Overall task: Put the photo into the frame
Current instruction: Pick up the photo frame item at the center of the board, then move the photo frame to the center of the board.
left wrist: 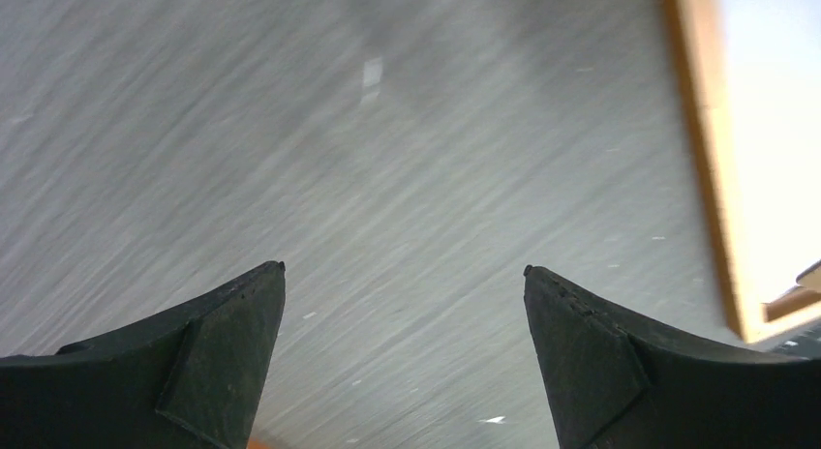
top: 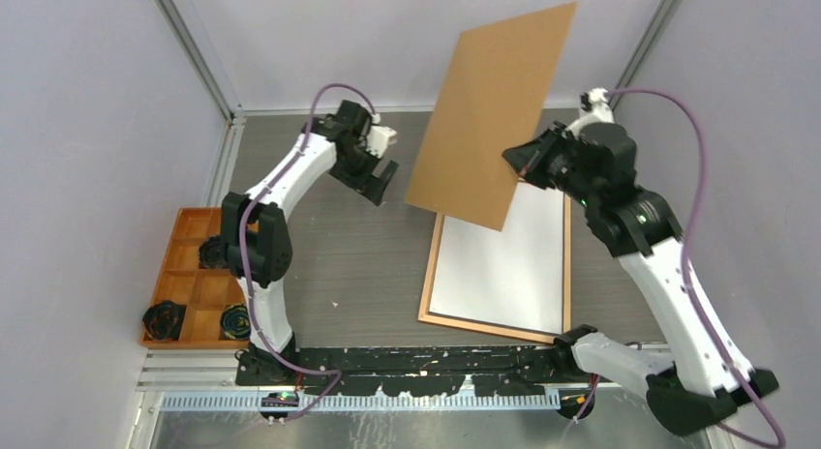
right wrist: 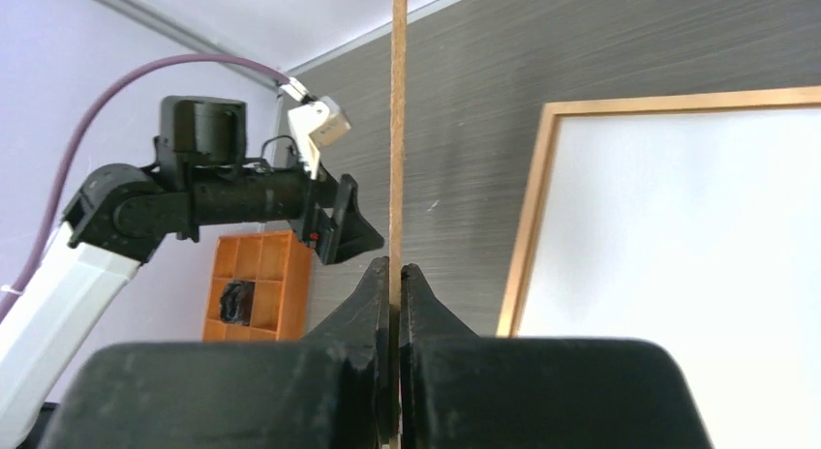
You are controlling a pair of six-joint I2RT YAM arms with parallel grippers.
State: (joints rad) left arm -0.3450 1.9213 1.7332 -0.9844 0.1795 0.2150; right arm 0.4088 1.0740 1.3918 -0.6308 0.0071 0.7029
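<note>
Photo in frame, table ctr-right; backboard above far end; tray far left.

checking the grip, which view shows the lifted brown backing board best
Top external: the backing board shows its full face, tilted above the table. Right wrist sees it only edge-on, pinched between shut jaws. Left wrist doesn't clearly show it.

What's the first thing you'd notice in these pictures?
A big brown board tilted up in the air, pinched at its edge by the right gripper. Under it the frame lies flat on the table with a white sheet inside, and the left gripper hangs open to its left.
</note>
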